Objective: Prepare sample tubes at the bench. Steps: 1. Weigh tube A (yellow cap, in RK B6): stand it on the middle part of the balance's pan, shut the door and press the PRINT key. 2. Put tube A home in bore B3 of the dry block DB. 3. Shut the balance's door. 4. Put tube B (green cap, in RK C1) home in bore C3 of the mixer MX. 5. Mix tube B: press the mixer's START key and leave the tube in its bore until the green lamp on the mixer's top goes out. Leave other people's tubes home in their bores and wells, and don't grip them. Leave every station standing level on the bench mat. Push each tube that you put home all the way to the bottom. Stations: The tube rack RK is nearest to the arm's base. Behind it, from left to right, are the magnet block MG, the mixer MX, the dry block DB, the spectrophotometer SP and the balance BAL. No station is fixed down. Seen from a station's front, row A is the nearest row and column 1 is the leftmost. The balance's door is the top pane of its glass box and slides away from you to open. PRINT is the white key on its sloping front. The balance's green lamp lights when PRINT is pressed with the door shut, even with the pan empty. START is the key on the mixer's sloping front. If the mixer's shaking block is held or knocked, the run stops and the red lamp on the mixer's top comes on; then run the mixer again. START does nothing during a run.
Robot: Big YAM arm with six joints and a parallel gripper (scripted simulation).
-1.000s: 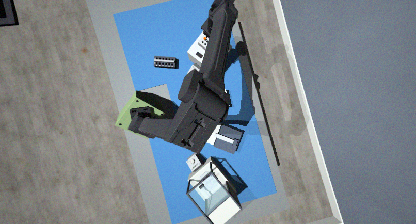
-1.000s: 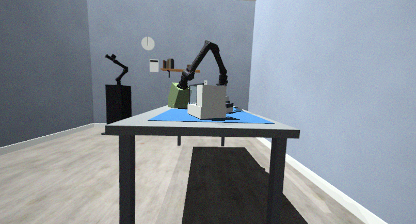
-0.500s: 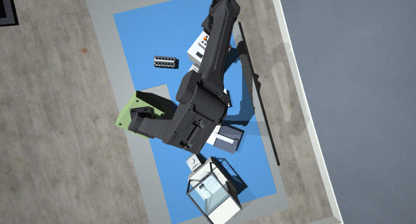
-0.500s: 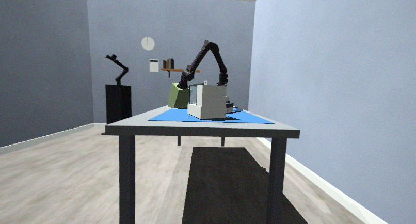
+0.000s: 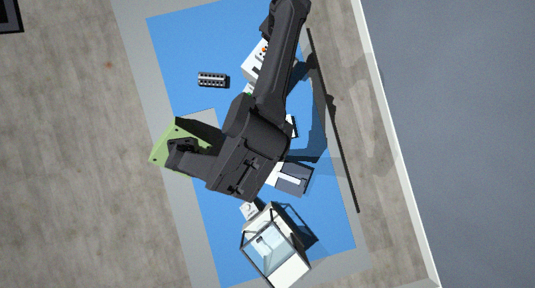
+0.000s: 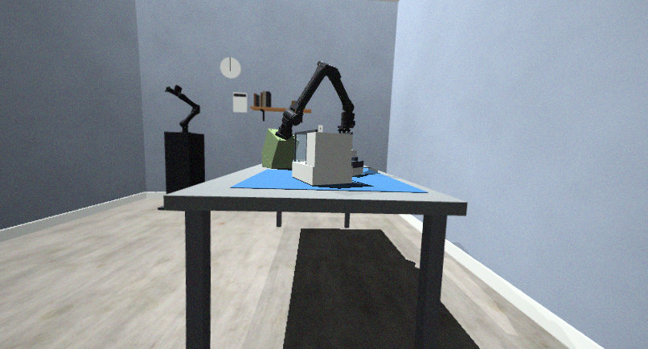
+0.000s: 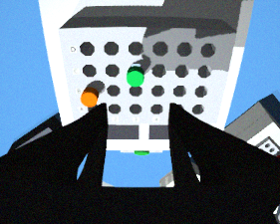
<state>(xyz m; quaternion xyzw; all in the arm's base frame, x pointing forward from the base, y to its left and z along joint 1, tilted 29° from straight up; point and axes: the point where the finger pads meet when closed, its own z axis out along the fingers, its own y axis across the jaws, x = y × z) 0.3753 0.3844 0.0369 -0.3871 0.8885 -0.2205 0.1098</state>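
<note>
The hand (image 6: 345, 129) (image 7: 138, 112) is partly open with nothing in it; tube B (image 7: 135, 76) stands apparently in C3 of the mixer (image 5: 247, 67) (image 7: 55, 59). Once it is surely seated, best lift clear of the orange-capped tube (image 5: 263, 49) (image 7: 89, 98), narrow the fingers and press START squarely, off the shaking block.

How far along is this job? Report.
Looks done: the green-capped tube stands in C3 of the white multi-bore block, presumably the mixer; full seating is unclear.
In hand: nothing; the black gripper is open, its fingers apart.
Probably left: mixing. No lamp is readable, and the yellow-capped tube is unseen, so its steps can't be confirmed.
</note>
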